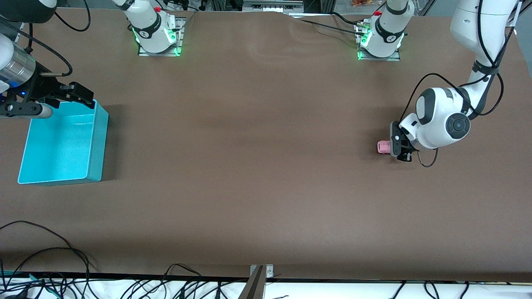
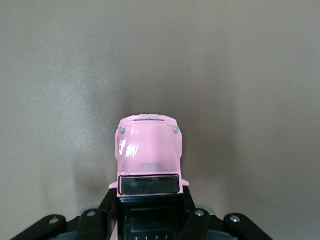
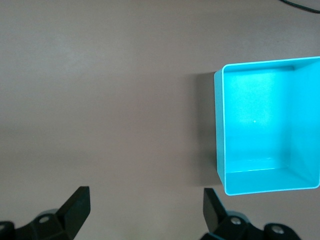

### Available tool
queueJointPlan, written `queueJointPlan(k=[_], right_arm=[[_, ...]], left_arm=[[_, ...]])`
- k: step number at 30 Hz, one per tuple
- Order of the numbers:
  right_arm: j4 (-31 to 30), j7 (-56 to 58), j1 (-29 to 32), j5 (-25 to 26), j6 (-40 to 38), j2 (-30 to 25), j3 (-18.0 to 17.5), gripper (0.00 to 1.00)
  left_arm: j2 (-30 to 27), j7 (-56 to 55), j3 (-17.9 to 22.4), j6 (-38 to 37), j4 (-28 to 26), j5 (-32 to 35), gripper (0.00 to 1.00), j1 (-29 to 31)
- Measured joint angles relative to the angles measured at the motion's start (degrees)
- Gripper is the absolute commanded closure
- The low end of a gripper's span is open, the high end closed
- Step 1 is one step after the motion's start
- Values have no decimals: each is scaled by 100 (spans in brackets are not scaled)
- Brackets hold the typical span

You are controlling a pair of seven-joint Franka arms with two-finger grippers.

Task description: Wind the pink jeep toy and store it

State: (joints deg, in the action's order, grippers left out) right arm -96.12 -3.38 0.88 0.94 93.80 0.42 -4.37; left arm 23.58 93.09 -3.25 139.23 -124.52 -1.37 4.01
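Left gripper (image 1: 392, 146) clamped low; right gripper (image 1: 66, 96) spread.

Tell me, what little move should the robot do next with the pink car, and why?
Probably roll the pink jeep toy backward along the table to wind it. The left gripper is shut on its rear, wheels seemingly down. The turquoise bin sits empty at the right arm's end, under the open, waiting right gripper.

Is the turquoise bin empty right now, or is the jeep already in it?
Empty. The turquoise bin shows only its bare floor, and the pink jeep toy sits on the table at the left arm's end, clamped by the left tool.
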Motion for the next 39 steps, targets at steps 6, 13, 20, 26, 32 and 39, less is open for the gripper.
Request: queueJointPlan(k=[6,13,20,26,32,39], right_arm=[[0,0,0,0,0,0,0,0],[0,0,0,0,0,0,0,0],[0,0,0,0,0,0,0,0],[0,0,0,0,0,0,0,0],[0,0,0,0,0,0,0,0],[0,0,0,0,0,1,0,0]], left_arm=[[0,75,-22,1,1,0,99,0],[0,125,-22,3,7,0,99,0],[0,140,-22,7,7,-1,99,0],[-15,150,-25,25,34,-1,99,0],[-68,157,-75,26,70,-1,99,-1],[-82,158,-98,26,70,-1,99,-1]])
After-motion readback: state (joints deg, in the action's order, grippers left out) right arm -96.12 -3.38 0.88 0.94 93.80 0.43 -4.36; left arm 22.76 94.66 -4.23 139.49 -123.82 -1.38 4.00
